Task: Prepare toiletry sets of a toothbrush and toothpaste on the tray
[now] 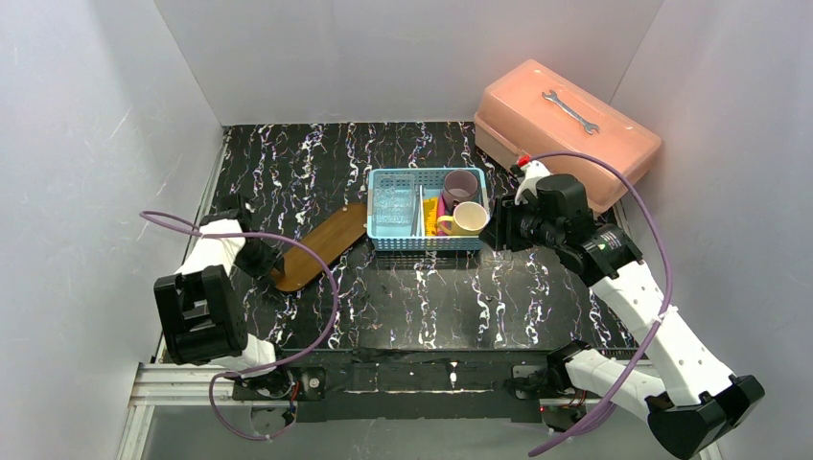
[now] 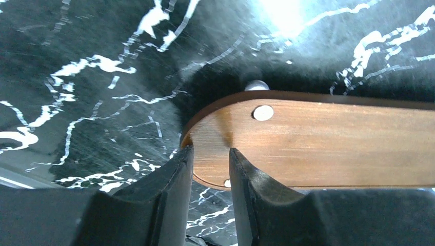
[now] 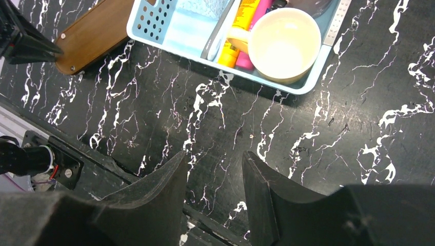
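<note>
The brown wooden tray point(image 1: 321, 247) lies slanted left of the blue basket point(image 1: 427, 244), its far end by the basket's corner. My left gripper point(image 1: 268, 261) is at the tray's near end. In the left wrist view the gripper point(image 2: 210, 148) has its jaws a little apart over the tray's point(image 2: 333, 143) rounded end, clamping nothing. My right gripper point(image 1: 500, 230) is open and empty above the table point(image 3: 214, 152), right of the basket. The yellow toothpaste point(image 3: 238, 25), the pink toothpaste point(image 3: 258, 11) and grey toothbrushes point(image 3: 218, 28) lie in the basket point(image 3: 154, 20).
The basket also holds a cream cup point(image 1: 468, 218), a purple cup point(image 1: 460, 184) and a clear square container point(image 1: 391, 206). An orange toolbox point(image 1: 566, 125) with a wrench on top stands at the back right. White walls close in three sides.
</note>
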Motion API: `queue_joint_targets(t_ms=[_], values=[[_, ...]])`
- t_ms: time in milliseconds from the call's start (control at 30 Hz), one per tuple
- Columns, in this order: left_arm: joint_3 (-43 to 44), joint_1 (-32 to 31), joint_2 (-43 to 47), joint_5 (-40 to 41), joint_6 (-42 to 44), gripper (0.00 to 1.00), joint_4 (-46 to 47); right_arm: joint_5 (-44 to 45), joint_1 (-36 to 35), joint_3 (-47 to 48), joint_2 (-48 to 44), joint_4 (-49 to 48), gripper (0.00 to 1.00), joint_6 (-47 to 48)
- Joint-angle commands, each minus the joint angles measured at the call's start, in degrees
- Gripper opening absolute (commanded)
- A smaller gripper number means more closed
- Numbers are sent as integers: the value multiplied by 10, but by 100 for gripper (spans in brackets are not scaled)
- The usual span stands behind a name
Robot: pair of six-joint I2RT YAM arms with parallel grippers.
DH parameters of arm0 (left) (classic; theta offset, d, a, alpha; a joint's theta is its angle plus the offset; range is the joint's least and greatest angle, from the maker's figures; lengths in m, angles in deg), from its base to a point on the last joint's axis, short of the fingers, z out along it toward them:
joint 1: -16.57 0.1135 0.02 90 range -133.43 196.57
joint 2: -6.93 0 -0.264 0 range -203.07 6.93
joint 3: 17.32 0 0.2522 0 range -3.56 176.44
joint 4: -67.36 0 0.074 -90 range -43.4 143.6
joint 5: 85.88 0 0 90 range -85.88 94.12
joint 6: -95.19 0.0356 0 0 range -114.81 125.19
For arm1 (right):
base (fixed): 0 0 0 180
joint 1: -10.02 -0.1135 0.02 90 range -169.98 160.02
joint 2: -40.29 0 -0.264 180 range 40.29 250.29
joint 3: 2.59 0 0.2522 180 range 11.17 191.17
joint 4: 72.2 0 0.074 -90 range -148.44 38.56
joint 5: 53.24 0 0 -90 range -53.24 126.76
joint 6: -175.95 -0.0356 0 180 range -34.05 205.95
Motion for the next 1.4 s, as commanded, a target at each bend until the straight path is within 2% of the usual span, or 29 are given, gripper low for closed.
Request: queue_joint_targets(t_ms=[0,300,500,667,867,1033,1367], values=[[22,34,-5,50,32,31,-48,-5,-4,-4,-11,-16,52,8],[63,101,-18,77,68,30,-81,-5,-4,-7,-12,-19,52,13],[50,105,-5,26,62,28,-63,-23,-4,1,-5,-17,52,21],[44,102,53,-25,68,30,-61,-39,-5,5,2,-14,52,28],[59,59,119,-51,63,42,-81,-47,-18,-1,14,-28,52,22],[84,-7,142,-55,36,49,-92,-34,-45,-3,25,-39,52,11],[89,-115,130,-78,-37,53,-66,-7,-87,-19,30,-52,52,-9]])
